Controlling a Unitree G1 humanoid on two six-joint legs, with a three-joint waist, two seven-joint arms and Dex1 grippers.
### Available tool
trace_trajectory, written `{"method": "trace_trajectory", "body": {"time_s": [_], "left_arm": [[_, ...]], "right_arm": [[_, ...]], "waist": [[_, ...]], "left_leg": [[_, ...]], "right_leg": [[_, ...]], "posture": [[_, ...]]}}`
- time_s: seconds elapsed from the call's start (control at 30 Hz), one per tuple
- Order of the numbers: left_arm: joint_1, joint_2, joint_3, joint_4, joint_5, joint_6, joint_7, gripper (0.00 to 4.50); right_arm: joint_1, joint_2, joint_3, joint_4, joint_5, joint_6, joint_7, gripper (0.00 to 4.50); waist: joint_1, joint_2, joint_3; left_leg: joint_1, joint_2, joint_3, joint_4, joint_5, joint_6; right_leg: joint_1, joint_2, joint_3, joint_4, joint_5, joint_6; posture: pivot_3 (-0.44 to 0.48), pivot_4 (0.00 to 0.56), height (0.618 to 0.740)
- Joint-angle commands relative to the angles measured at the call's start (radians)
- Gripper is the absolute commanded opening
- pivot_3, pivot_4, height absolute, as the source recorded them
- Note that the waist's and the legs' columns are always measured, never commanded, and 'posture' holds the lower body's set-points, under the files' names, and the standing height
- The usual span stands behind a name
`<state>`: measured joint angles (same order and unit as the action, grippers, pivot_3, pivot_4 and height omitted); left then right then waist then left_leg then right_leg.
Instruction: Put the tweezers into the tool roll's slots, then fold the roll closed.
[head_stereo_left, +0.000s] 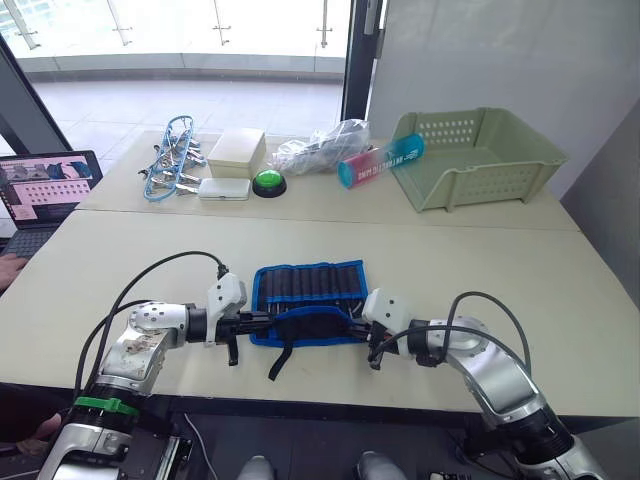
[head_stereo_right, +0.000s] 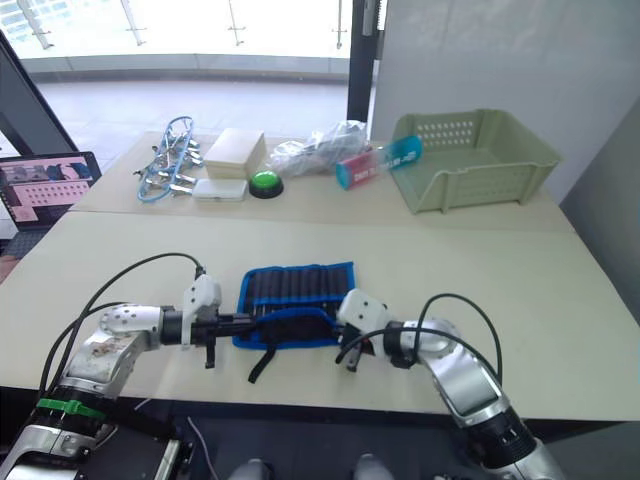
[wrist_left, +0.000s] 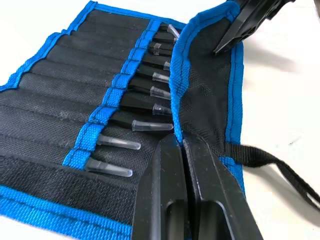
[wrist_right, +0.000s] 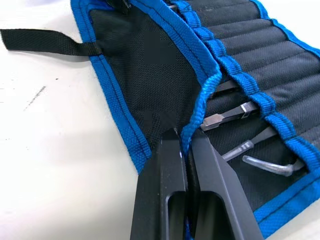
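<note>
The tool roll (head_stereo_left: 305, 300) lies open on the near part of the desk (head_stereo_left: 500, 270), between the two arms, with its near flap (wrist_left: 207, 95) lifted and partly folded over the inner face. The left end effector (wrist_left: 181, 145) is pinched narrow on the blue edging of that flap at the roll's left end; its fingers (wrist_left: 160, 200) meet with the fabric between them. The right end effector (wrist_right: 182, 142) grips the same flap's blue edge at the right end, its fingers likewise closed on the cloth.

The tweezers (wrist_left: 150, 107) sit in the slots (wrist_left: 60, 100), only their capped tips showing beyond the blue band; the bodies are hidden in the fabric pockets, and the lifted flap covers the tips at the far end of the row, so a full count cannot be made. In the right wrist view a few tips (wrist_right: 235, 115) poke from under the raised flap, one of them bent aside. The black strap (head_stereo_left: 282, 352) trails off the roll's near edge toward the desk's front.

At the far side stand a green basket (head_stereo_left: 480, 155), a green button (head_stereo_left: 268, 182), a cream box (head_stereo_left: 236, 150), a blue-wire bundle of clips (head_stereo_left: 170, 160), a crumpled plastic bag (head_stereo_left: 322, 148) and a tube (head_stereo_left: 380, 160) whose label is too small to read. A laptop (head_stereo_left: 45, 190) is cut off at the left edge.
</note>
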<state>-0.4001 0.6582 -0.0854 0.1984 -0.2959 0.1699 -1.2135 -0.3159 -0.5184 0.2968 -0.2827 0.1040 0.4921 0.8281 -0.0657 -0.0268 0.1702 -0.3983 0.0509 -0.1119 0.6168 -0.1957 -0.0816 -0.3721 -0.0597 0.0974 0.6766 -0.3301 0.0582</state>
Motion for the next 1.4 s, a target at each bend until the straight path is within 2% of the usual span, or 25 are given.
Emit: {"method": "trace_trajectory", "body": {"time_s": [0.03,0.23,0.47,0.5,0.7,0.8,1.0,1.1,1.27,1.37,1.4], "left_arm": [[-0.044,0.009,0.031,0.022,0.009,-0.064,-0.001,0.03],[-0.08,0.007,0.02,0.046,0.009,-0.095,-0.039,0.03],[-0.072,0.022,0.01,0.128,0.064,-0.164,-0.046,0.03],[-0.077,0.019,0.013,0.13,0.063,-0.164,-0.042,0.0],[-0.096,0.017,0.007,0.145,0.078,-0.182,-0.031,0.0],[-0.106,0.014,0.002,0.147,0.087,-0.184,-0.032,0.0],[-0.128,0.013,-0.003,0.156,0.101,-0.184,-0.041,0.0],[-0.144,0.013,-0.009,0.18,0.119,-0.199,-0.036,0.0],[-0.133,0.01,-0.008,0.161,0.115,-0.177,-0.039,0.0],[-0.124,0.011,-0.004,0.161,0.118,-0.173,-0.029,0.0],[-0.121,0.01,0.003,0.159,0.112,-0.168,-0.025,0.29]], "right_arm": [[0.012,0.007,-0.039,-0.081,0.045,0.08,-0.023,0.0],[-0.005,0.049,-0.043,-0.129,0.089,0.181,-0.071,0.0],[0.002,0.031,-0.056,-0.11,0.088,0.17,-0.089,0.0],[0.006,0.029,-0.061,-0.113,0.09,0.167,-0.091,0.58],[0.053,0.042,-0.175,-0.225,0.16,0.143,-0.116,2.54],[0.069,0.028,-0.164,-0.304,0.146,0.063,-0.107,2.54],[0.052,0.079,-0.007,-0.338,0.059,-0.043,-0.153,2.54],[0.052,0.144,0.08,-0.217,-0.055,-0.122,-0.24,1.77],[0.067,0.185,0.104,-0.075,-0.147,-0.19,-0.321,0.03],[0.084,0.212,0.1,-0.006,-0.162,-0.189,-0.356,0.01],[0.09,0.219,0.095,0.005,-0.161,-0.181,-0.362,0.0]], "waist": [[0.0,0.0,0.0],[-0.001,0.0,0.0],[-0.001,0.0,0.0],[-0.001,0.0,0.0],[-0.001,0.0,0.0],[-0.003,0.0,0.0],[-0.003,0.0,0.0],[-0.004,0.0,0.0],[0.0,0.0,0.0],[-0.001,0.0,0.0],[-0.002,0.0,0.0]], "left_leg": [[0.0,0.0,0.0,0.0,0.0,0.0],[0.0,0.0,0.0,0.0,0.0,0.0],[0.0,0.0,0.0,0.0,0.0,0.0],[0.0,0.0,0.0,0.0,0.0,0.0],[-0.001,0.0,0.0,0.0,0.0,0.0],[0.0,0.0,0.0,0.0,0.0,0.0],[-0.001,0.0,0.0,0.0,0.0,0.0],[0.0,0.0,0.0,0.0,0.0,0.0],[-0.001,0.0,0.0,0.0,0.0,0.0],[-0.001,0.0,0.0,-0.001,0.0,0.0],[-0.001,0.0,0.0,-0.001,0.0,0.0]], "right_leg": [[0.0,0.0,0.0,0.0,0.0,0.0],[0.0,0.0,0.0,0.0,0.0,0.0],[0.0,0.0,0.0,0.0,0.0,0.0],[0.0,0.0,0.0,0.0,0.0,0.0],[0.0,0.0,0.0,0.0,0.0,0.0],[-0.001,0.0,0.0,0.0,0.0,0.0],[-0.001,0.0,0.0,0.0,0.0,0.0],[-0.001,0.0,0.0,0.0,0.0,0.0],[-0.001,0.0,0.0,0.0,0.0,0.0],[-0.001,0.0,0.0,0.0,0.0,0.0],[-0.001,0.0,0.0,0.001,0.0,0.0]], "posture": [[0.0,0.15,0.74],[0.0,0.15,0.74],[0.0,0.15,0.74],[0.0,0.15,0.74],[0.0,0.15,0.74],[0.0,0.15,0.74],[0.0,0.15,0.74],[0.0,0.15,0.74],[0.0,0.15,0.74],[0.0,0.15,0.74],[0.0,0.15,0.74]]}}
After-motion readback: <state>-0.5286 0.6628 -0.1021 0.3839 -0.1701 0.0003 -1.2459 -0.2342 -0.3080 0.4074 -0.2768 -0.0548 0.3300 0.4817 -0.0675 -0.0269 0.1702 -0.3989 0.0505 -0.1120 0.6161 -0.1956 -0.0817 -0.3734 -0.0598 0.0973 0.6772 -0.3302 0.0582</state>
